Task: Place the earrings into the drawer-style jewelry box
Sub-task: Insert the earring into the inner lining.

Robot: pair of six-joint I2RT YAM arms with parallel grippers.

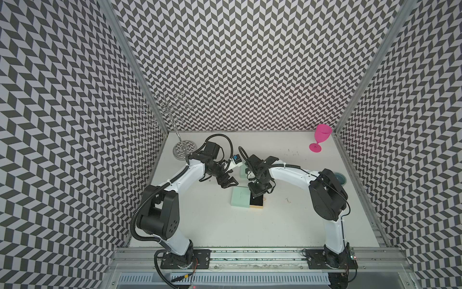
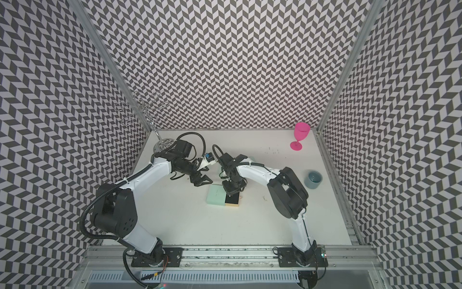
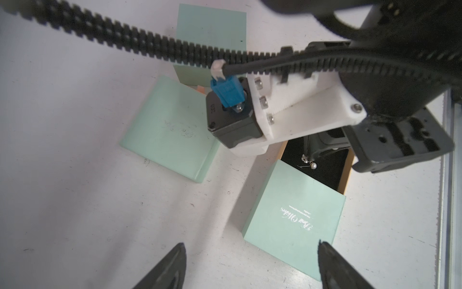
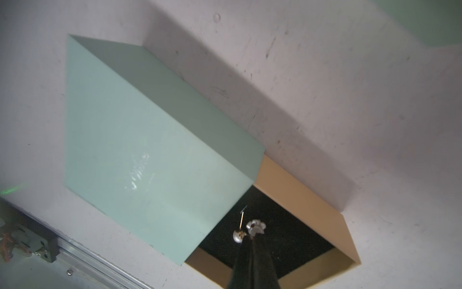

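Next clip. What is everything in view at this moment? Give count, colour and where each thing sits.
jewelry box: one, mint sleeve, table centre; its drawer, tan with black lining, pulled open.
flat box: one, mint, just behind the open one.
far box: one, mint, behind that.
held earring: one, silvery with pale bead, at pincer tips over the drawer.
loose earring: one, silvery, on the table right of the drawer.
jewelry stand: one, silver wire, back left corner.
goblet: one, pink, back right.
cup: one, grey-blue, right edge.
left pincer: one, black, open, empty, near the sleeve.
right pincer: one, black, shut on the held earring.
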